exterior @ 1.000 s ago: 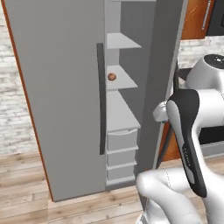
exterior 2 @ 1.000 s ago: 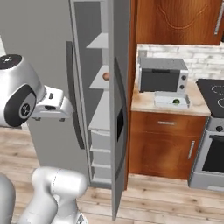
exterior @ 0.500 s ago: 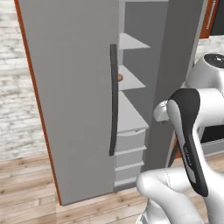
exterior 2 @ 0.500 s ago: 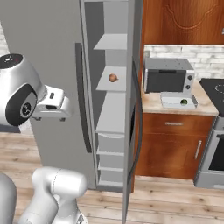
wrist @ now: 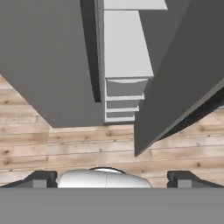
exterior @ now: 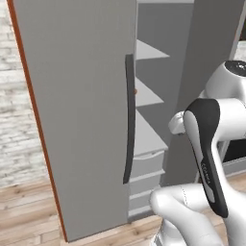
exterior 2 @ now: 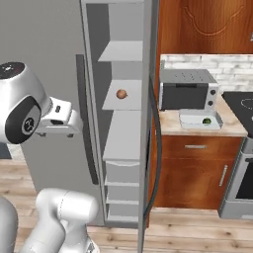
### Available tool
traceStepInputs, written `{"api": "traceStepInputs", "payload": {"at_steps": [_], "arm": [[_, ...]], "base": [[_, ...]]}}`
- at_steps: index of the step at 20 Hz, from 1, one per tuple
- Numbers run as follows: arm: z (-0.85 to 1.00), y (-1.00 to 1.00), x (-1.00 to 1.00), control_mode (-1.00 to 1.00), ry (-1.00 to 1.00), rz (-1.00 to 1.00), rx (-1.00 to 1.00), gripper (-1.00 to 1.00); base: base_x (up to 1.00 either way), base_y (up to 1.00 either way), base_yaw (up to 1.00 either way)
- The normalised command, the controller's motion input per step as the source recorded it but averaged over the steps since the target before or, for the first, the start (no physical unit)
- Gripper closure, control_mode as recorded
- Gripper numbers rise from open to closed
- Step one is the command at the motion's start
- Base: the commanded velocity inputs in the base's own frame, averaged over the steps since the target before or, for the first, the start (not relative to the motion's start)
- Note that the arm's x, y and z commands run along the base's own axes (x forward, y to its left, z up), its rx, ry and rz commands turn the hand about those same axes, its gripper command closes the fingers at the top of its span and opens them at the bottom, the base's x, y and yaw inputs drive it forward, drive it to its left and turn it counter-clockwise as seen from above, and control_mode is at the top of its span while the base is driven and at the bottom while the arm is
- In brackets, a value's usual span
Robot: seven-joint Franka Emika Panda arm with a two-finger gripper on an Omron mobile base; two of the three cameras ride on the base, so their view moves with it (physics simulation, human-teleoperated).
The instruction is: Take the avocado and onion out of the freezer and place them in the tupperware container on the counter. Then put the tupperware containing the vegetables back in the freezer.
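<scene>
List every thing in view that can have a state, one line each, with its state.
freezer: door open, shelves exposed.
onion: resting on a middle freezer shelf, untouched.
avocado: already lying in the tupperware container.
tupperware container: on the counter in front of the toaster oven, not yet in the freezer.
gripper: fingers wide open, empty, pointing down at the floor before the freezer.

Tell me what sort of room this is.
A home kitchen, rendered rather than real. The signs: a tall grey freezer standing open with shelves inside, a beige counter over reddish-brown wooden cabinets, and a toaster oven against a pale brick wall.
</scene>
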Motion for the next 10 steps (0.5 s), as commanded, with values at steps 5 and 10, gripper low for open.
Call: {"api": "traceStepInputs", "payload": {"at_steps": [5, 10], "arm": [[0.0, 0.0, 0.0, 1.0, 0.0, 0.0, 0.0, -1.0], [0.0, 0.0, 0.0, 1.0, 0.0, 0.0, 0.0, -1.0]], "base": [[0.63, 0.26, -0.12], [0.58, 0.07, -0.12]]}}
